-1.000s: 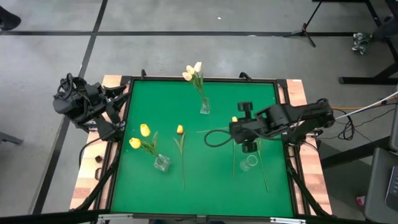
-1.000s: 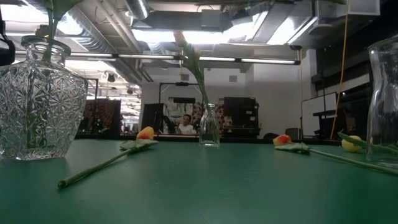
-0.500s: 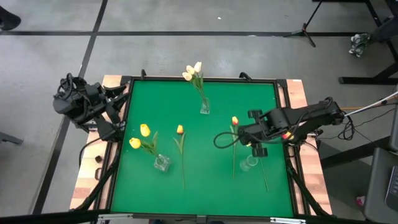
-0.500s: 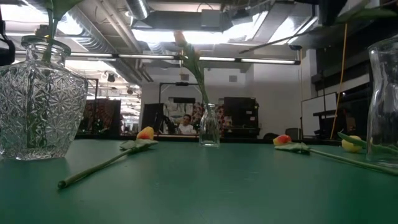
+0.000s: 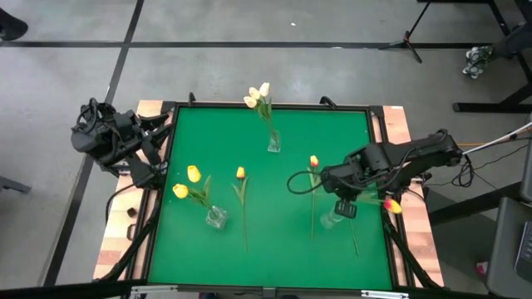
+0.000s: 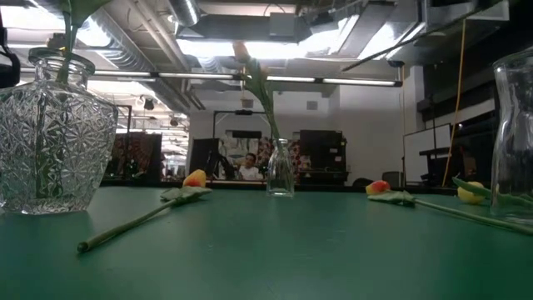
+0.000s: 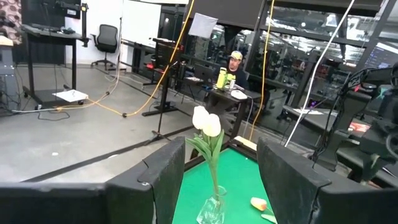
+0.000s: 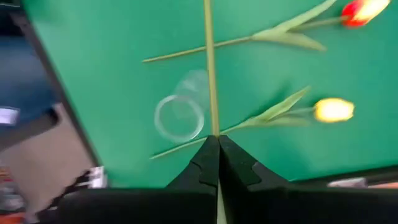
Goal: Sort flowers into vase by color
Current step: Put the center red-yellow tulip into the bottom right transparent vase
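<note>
White tulips (image 5: 259,94) stand in the slim far vase (image 5: 273,143), two yellow ones (image 5: 188,182) lean in the near-left vase (image 5: 216,218), a yellow tulip (image 5: 240,174) and an orange one (image 5: 313,161) lie flat on the mat, and a red-yellow tulip (image 5: 391,204) hangs over the right vase (image 5: 332,218).

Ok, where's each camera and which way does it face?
High: overhead, straight down on table; both arms show.
Low: table height, facing the room; little of the arms.
Left wrist: past open left hand toward white tulips.
Right wrist: down past shut right hand gripping a stem, onto vase.
High and left wrist share the white tulips.
</note>
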Controlling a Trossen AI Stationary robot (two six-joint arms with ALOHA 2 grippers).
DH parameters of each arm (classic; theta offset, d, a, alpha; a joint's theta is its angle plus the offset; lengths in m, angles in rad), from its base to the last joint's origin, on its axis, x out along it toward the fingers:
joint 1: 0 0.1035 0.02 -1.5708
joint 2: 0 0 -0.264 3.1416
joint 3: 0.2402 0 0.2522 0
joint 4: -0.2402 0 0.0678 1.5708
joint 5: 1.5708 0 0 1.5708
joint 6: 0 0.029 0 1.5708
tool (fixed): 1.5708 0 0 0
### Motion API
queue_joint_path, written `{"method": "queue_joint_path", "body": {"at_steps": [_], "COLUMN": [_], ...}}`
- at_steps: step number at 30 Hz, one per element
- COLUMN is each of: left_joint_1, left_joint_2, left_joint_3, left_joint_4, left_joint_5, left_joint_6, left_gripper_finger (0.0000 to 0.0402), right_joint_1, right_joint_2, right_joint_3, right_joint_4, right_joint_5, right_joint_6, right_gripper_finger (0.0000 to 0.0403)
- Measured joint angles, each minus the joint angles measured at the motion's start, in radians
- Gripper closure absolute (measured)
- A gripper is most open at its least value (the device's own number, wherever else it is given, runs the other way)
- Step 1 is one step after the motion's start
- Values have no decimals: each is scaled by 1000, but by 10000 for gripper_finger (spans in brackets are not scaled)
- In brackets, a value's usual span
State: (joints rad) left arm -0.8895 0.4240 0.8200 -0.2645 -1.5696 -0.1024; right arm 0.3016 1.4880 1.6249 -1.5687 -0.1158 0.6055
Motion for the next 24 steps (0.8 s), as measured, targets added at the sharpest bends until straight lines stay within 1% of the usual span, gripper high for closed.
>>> {"method": "queue_joint_path", "body": {"at_steps": [7, 12, 16, 20, 24], "left_joint_1": [0, 0, 0, 0, 0], "left_joint_2": [0, 0, 0, 0, 0], "left_joint_3": [0, 0, 0, 0, 0], "left_joint_4": [-37, -37, -39, -42, -42], "left_joint_5": [0, 0, 0, 0, 0], "left_joint_6": [-1, -2, -1, -1, -1], "left_gripper_finger": [206, 206, 206, 205, 205], "right_joint_1": [0, 0, 0, 0, 1], "right_joint_2": [-101, -174, -215, -248, -282], "right_joint_3": [0, 0, 0, 0, 0], "right_joint_4": [-1, -3, -3, -2, -3], "right_joint_5": [-125, -175, -274, -397, -487], "right_joint_6": [198, 360, 493, 613, 786], "right_gripper_finger": [403, 403, 403, 403, 403]}}
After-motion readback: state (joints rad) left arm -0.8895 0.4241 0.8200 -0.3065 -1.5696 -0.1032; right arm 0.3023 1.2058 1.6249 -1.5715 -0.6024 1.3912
